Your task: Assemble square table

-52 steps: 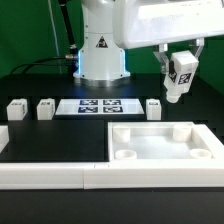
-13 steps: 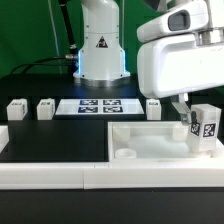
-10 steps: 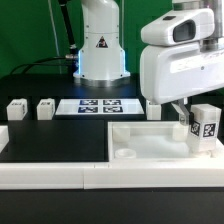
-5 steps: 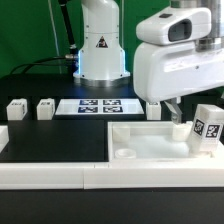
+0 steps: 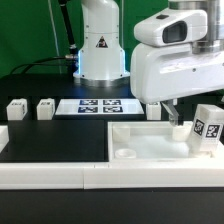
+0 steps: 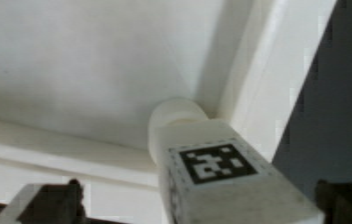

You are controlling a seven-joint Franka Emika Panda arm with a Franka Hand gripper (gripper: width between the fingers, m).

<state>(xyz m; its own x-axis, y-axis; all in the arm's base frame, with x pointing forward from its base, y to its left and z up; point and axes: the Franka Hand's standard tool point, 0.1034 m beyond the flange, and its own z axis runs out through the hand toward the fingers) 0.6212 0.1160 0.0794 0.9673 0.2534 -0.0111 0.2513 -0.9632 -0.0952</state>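
Gripper (image 6: 194,205) w/ fingers (image 6: 48,203) spread apart, clear of tagged leg (image 5: 208,128), which stands tilted on square tabletop (image 5: 150,142) nr black table's (image 5: 50,140) front corner, exterior view's right.

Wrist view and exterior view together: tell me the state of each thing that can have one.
gripper: open, fingers either side of the leg, not touching it.
tagged leg: on end, leaning, lower end in the tabletop's corner at the exterior view's right; not gripped.
tabletop: lying flat, sockets up, only that one leg in it.
spare legs: loose on the black table, unattached.
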